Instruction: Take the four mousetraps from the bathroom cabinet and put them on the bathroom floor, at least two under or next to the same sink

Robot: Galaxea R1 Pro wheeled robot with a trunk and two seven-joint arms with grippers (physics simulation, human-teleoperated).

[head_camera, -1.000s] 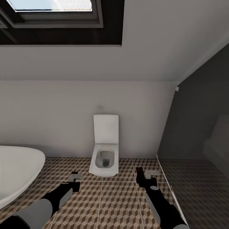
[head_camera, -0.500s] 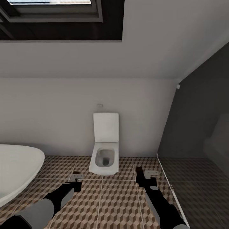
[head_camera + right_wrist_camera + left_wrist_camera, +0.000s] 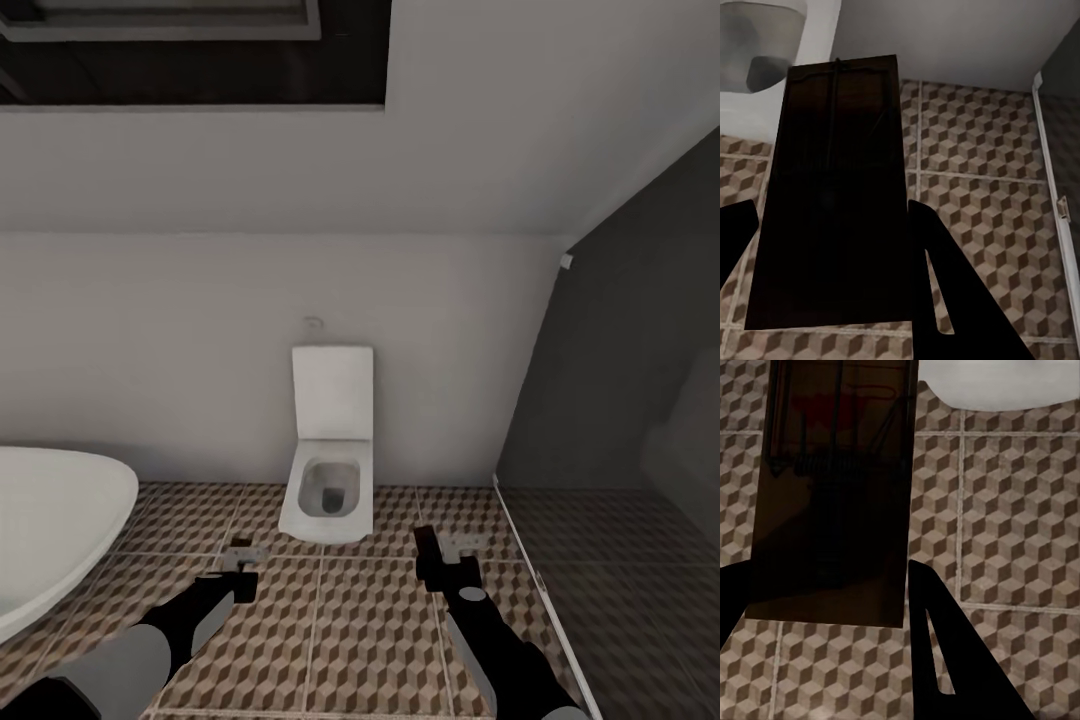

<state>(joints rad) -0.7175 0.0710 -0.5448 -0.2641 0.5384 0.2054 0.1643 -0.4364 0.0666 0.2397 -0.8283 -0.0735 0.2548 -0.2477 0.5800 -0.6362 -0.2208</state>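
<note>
Home bathroom: toilet [image 3: 328, 455], bathtub [image 3: 50, 530], cube-patterned floor tiles [image 3: 375, 625].

Ahead of you: toilet [image 3: 328, 490] at 12 o'clock, bathtub [image 3: 50, 530] at 9, glass screen [image 3: 620, 440] at 3. Open floor tiles [image 3: 375, 630] between.

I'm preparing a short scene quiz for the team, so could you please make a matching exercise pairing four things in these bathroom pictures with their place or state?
Things:
1. toilet
2. bathtub
3. mousetrap in the left gripper
4. glass partition

Places or states:
A. dark, at the head view's right
B. held above patterned tiles
C. against the back wall, lid up
D. white, at the head view's left edge

Pairs: 1-C, 2-D, 3-B, 4-A
</note>
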